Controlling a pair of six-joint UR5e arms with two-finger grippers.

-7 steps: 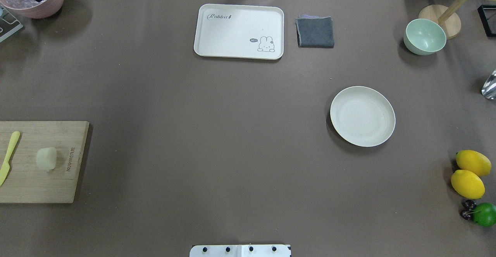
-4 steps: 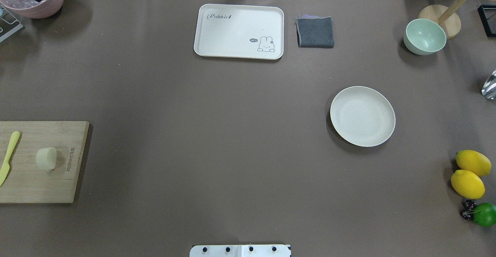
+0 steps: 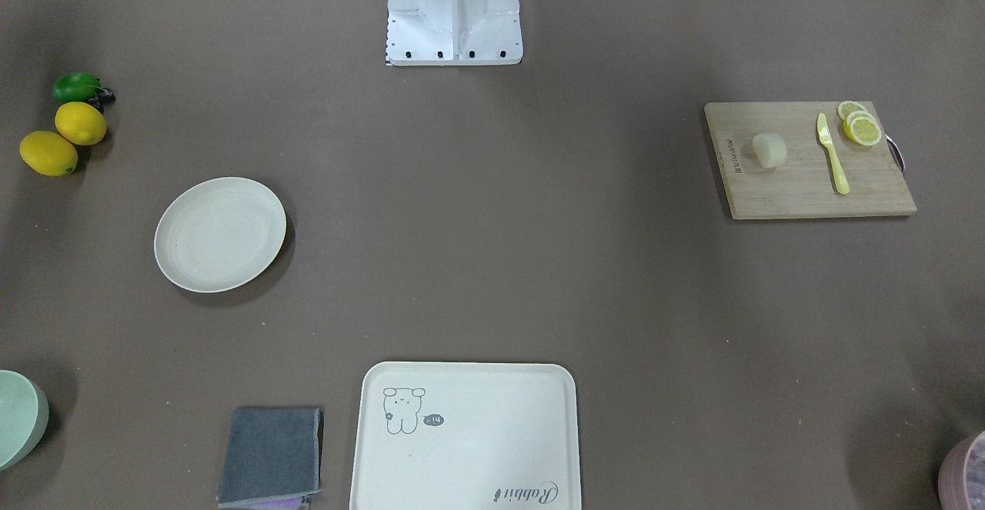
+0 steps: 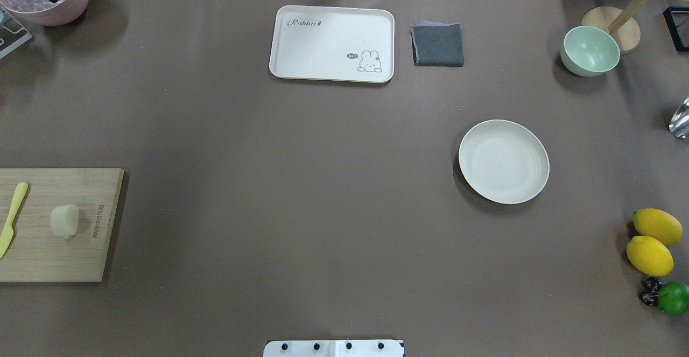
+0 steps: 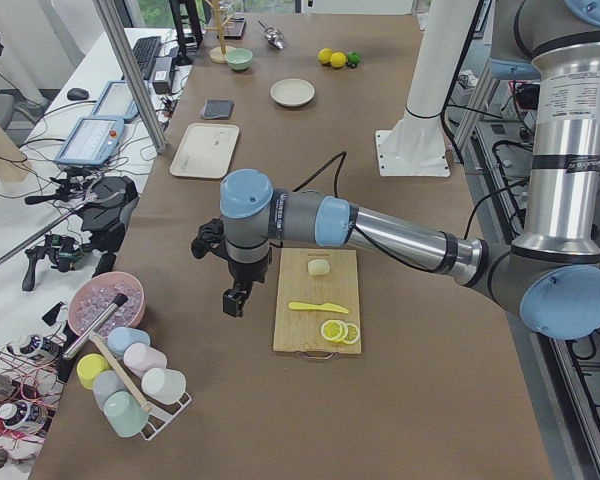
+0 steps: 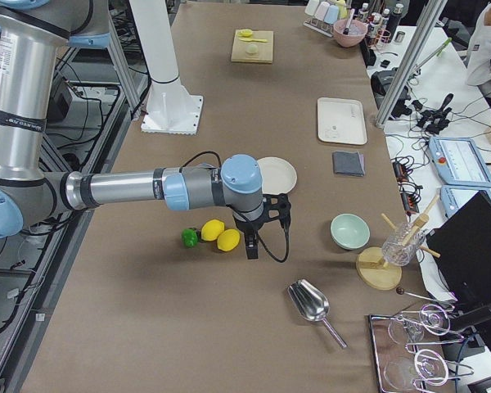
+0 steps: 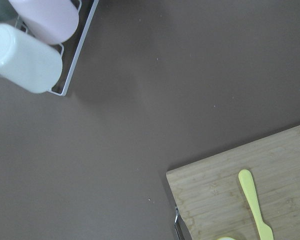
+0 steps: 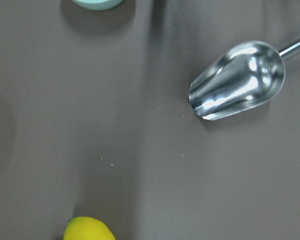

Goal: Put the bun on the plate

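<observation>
The bun (image 4: pixel 64 220) is a small pale cream lump lying on a wooden cutting board (image 4: pixel 48 263) at the table's left edge; it also shows in the front view (image 3: pixel 769 149) and the left side view (image 5: pixel 320 267). The round cream plate (image 4: pixel 503 161) sits bare on the right half of the table (image 3: pixel 220 234). My left gripper (image 5: pixel 232 303) hangs over the table beside the board's far edge, apart from the bun. My right gripper (image 6: pixel 250 249) hangs by the lemons, close to the plate (image 6: pixel 277 174). I cannot tell whether either gripper is open or shut.
A yellow knife (image 3: pixel 833 153) and lemon slices (image 3: pixel 860 125) share the board. A rabbit tray (image 4: pixel 332 43), grey cloth (image 4: pixel 438 44) and green bowl (image 4: pixel 590 50) line the far side. Lemons (image 4: pixel 650 254), a lime (image 4: pixel 673 298), a metal scoop (image 8: pixel 237 82) and a cup rack (image 5: pixel 130 385) stand at the ends.
</observation>
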